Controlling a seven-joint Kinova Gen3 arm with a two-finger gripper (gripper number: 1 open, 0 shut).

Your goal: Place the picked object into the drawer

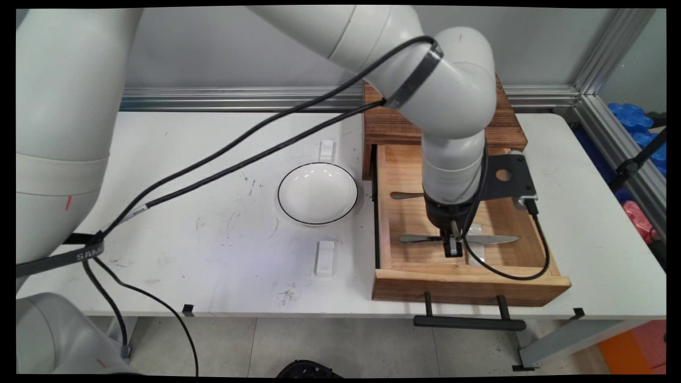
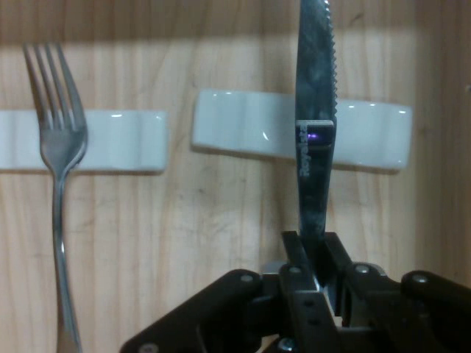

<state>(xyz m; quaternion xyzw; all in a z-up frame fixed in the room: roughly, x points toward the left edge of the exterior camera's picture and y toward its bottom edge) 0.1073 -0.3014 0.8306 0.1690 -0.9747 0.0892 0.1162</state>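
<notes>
Gripping a serrated knife (image 2: pixel 315 110) at mid-handle, the claw (image 2: pixel 315 257) is clamping down inside the open wooden drawer (image 1: pixel 537 252) at the table's (image 1: pixel 213 223) right front edge; a fork (image 2: pixel 57 184) and white rests (image 2: pixel 368 136) are lying beside it, so a level, straight hold is looking wisest.

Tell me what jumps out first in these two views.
The pincer is down inside the open wooden drawer at the table's right, shut on a knife held above a white rest. A fork lies beside it in the drawer on a second rest. Left of the drawer a white bowl with a dark rim sits on the table.
</notes>
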